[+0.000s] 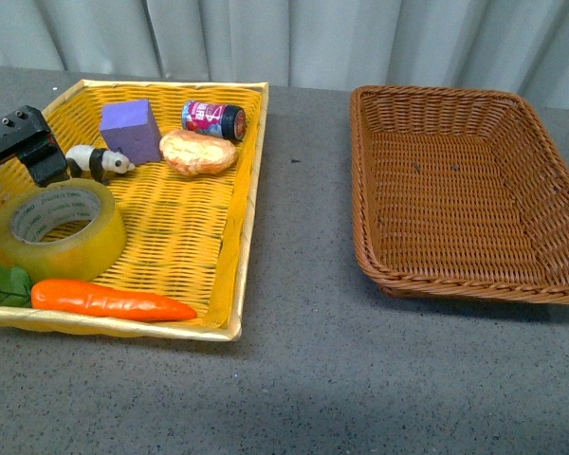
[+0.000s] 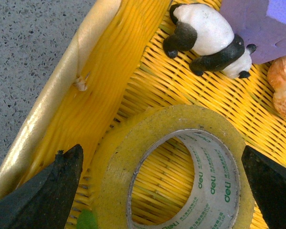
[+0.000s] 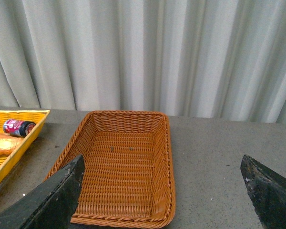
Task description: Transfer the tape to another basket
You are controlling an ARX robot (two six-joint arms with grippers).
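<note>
- Grey speckled table (image 1: 303,379) carries everything, with a pale pleated curtain (image 1: 313,43) hanging along its far edge.
- Brown wicker basket (image 1: 474,282) sits on the right, deep with sloping sides and nothing inside it.
- Yellow woven tray (image 1: 251,190) lies on the left, well apart from the basket, and holds all the small things.
- Left gripper (image 2: 157,157) hangs over the near left part of the tray. Its jaws are spread wide, one black finger (image 2: 57,191) on each side of the roll, and it holds nothing. Whether the fingers touch the roll cannot be told.
- Right gripper (image 3: 162,162) is above the table on the near side of the basket, its jaws also wide apart and empty.
- Tape (image 1: 85,248) lies flat in the tray's near left part, its hole facing up and green print on its white core.
- Orange carrot (image 1: 109,300) lies along the tray's near edge, just beside the tape, with its green leaves (image 1: 2,284) to the left.
- Purple block (image 1: 131,131) stands at the far side of the tray.
- Bread-like bun (image 1: 198,153) lies just right of the block.
- Small can (image 1: 213,119) lies on its side, beyond the bun.
- Toy panda (image 1: 100,162) sits between the block and the tape.
</note>
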